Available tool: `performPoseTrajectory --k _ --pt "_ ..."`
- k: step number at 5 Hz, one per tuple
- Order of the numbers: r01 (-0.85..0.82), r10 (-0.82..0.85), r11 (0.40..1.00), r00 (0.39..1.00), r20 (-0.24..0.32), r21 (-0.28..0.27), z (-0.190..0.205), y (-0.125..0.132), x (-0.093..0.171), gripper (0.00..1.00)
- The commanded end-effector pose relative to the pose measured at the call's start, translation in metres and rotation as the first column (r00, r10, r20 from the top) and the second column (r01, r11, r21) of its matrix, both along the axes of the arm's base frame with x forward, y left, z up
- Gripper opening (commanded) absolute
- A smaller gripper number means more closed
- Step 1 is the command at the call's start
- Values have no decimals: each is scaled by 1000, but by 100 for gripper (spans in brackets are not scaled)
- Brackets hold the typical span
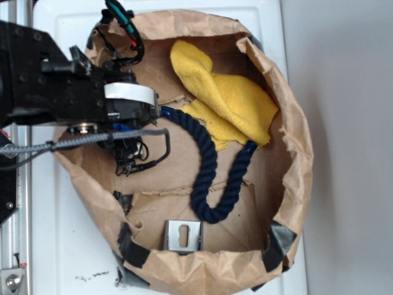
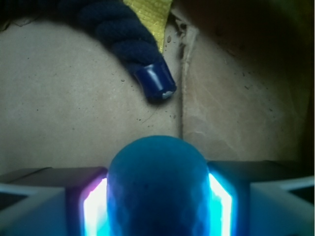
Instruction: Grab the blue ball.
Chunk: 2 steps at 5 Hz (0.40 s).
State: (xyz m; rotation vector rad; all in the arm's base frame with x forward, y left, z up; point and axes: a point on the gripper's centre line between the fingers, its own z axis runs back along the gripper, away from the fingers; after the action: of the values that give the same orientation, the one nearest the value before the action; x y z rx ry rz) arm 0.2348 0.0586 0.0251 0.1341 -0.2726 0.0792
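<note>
Blue ball sits between the jaws, touching both.

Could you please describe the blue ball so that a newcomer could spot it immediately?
Start at the paper bag holding a yellow cloth and a navy rope. The ball sits between the end effector fingers, near the rope's capped tip. It alone is round and teal, not twisted.

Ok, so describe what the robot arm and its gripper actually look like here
The arm is black metal with visible bolt holes, and a white band wraps its wrist. A grey braided cable runs along it, beside loose black wires and a red-and-green bundle. In the wrist view the gripper has dark fingers glowing bluish-white inside.
</note>
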Motion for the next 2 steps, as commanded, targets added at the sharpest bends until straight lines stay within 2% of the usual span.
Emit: performPoseTrajectory --k 1,2 --pt "-16 15 999 1000 -28 -43 39 -8 6 0" --pt "-21 14 994 998 -64 -112 74 -12 4 0"
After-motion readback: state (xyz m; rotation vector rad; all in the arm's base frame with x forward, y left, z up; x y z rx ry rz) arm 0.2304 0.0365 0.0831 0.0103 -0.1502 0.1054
